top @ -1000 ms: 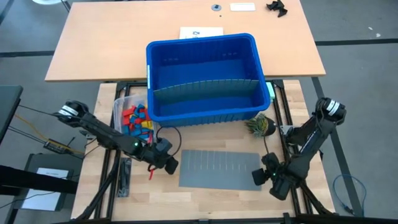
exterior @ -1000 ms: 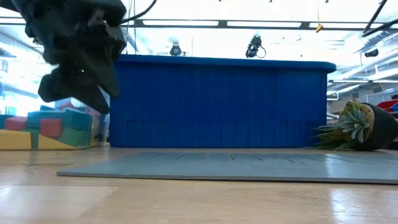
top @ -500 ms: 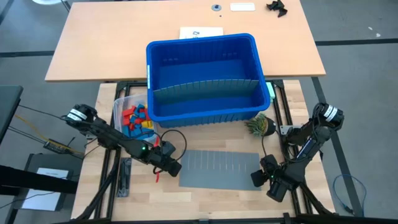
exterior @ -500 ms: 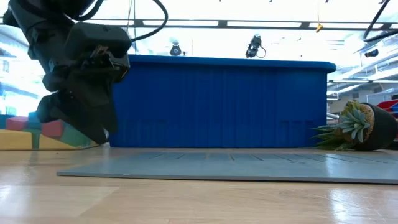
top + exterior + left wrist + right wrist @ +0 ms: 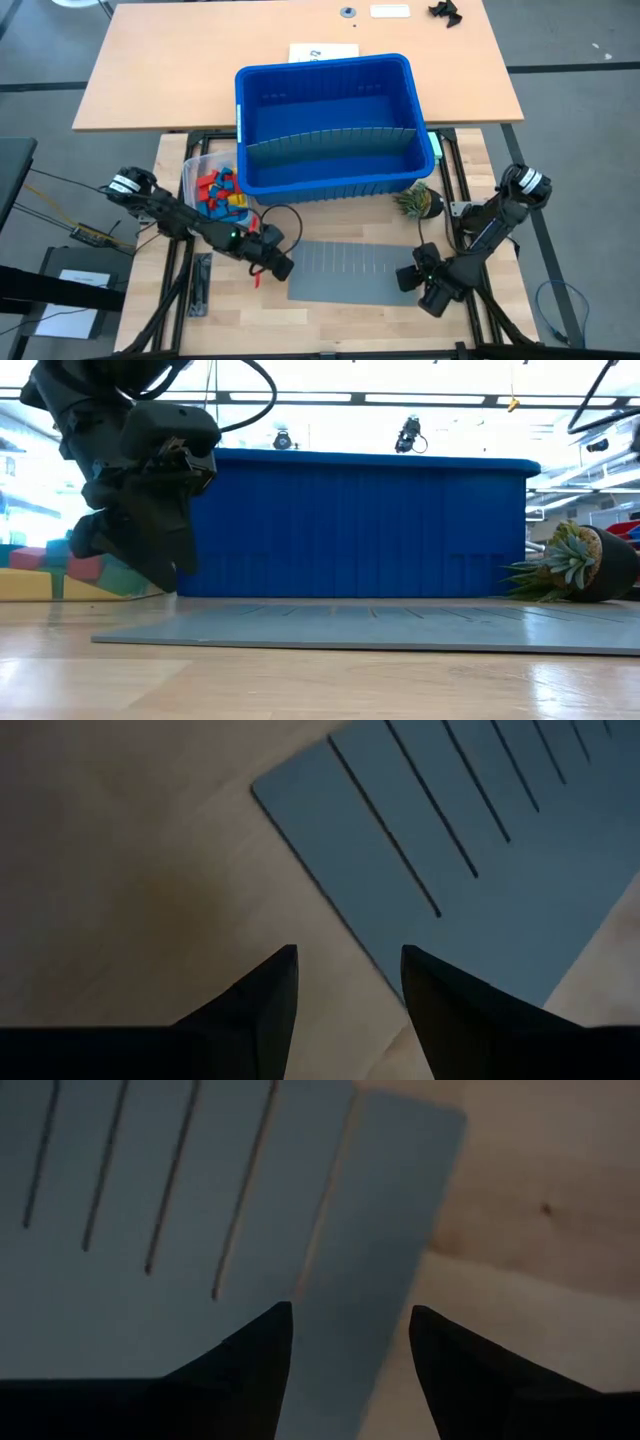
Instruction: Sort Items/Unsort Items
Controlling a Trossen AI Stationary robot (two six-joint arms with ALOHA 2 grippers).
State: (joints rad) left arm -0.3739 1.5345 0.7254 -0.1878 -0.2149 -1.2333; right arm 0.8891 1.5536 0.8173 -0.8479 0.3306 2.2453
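Items (image 5: 220, 192) half hidden behind bin (image 5: 330, 125)

A lab: aluminium-framed workbench (image 5: 330, 310), ceiling strip lights (image 5: 290, 398), mounted cameras (image 5: 409, 432).

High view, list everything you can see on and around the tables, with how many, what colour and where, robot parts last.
bin: one, blue, across both tables' seam, a grey divider standing inside.
toy blocks: many, red, yellow, green, blue, in a clear tub left of the bin.
slotted sheet: one, grey, flat on the near table.
potted plant: one, green in a dark pot, on its side right of the bin.
paper: one, white, behind the bin.
left tool: one, dark, open, at the sheet's left edge.
right tool: one, dark, open, at the sheet's right edge.
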